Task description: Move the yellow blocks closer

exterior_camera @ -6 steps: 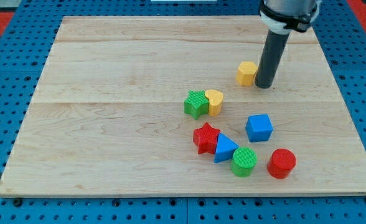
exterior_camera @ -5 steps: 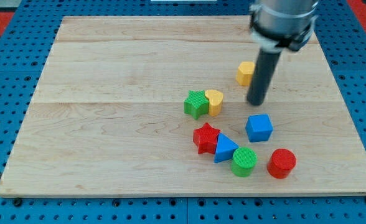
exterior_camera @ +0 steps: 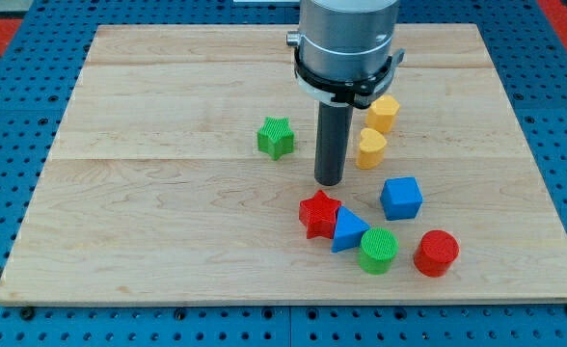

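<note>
My tip [exterior_camera: 329, 181] sits on the wooden board [exterior_camera: 168, 212], roughly mid-board, a bit toward the view's right; it's a plain rod w/ no jaws, so nothing spread, pressed or pinched, and it touches no block. Taking the tip as landmark: the yellow heart block [exterior_camera: 370, 148] lies just up and to the view's right of it, near the rod's shaft but apart from it. The other yellow block [exterior_camera: 384, 113], a chunky many-sided shape (exact shape hard to tell), is further toward the view's top-right of the tip, just above the heart; the two yellows are near each other w/ a narrow gap, not touching as far as I can see. The green star block [exterior_camera: 276, 137] is up and to the view's left of the tip, standing alone, apart from both yellows. Directly below the tip, close by, is the red star block [exterior_camera: 319, 213], touching the blue triangle block [exterior_camera: 348, 230] on its right side. The green round block [exterior_camera: 378, 251] is just below-right of that triangle, touching or nearly so. The blue cube [exterior_camera: 401, 198] is right of the tip and slightly lower, on its own. The red round block [exterior_camera: 437, 253] is furthest off, toward the view's bottom-right, beside the green round one w/ a gap.
</note>
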Robot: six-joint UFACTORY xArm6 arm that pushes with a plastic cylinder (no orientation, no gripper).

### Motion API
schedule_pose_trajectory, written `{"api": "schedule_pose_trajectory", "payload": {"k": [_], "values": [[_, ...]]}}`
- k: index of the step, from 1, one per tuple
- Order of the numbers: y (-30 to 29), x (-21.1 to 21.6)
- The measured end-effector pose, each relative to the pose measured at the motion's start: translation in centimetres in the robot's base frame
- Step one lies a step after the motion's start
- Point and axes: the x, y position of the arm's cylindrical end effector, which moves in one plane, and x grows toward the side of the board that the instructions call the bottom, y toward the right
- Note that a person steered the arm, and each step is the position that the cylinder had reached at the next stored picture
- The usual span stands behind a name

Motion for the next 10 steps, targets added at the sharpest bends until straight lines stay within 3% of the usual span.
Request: {"api": "schedule_pose_trajectory", "payload": {"k": [2, 4, 6, 7, 8, 9, 10], "values": [[8.5, -3.7], [5.9, -4.9], [3.0, -0.4], [0.8, -5.7], [4.0, -7.0], [3.7, -5.4], [8.2, -4.6]]}}
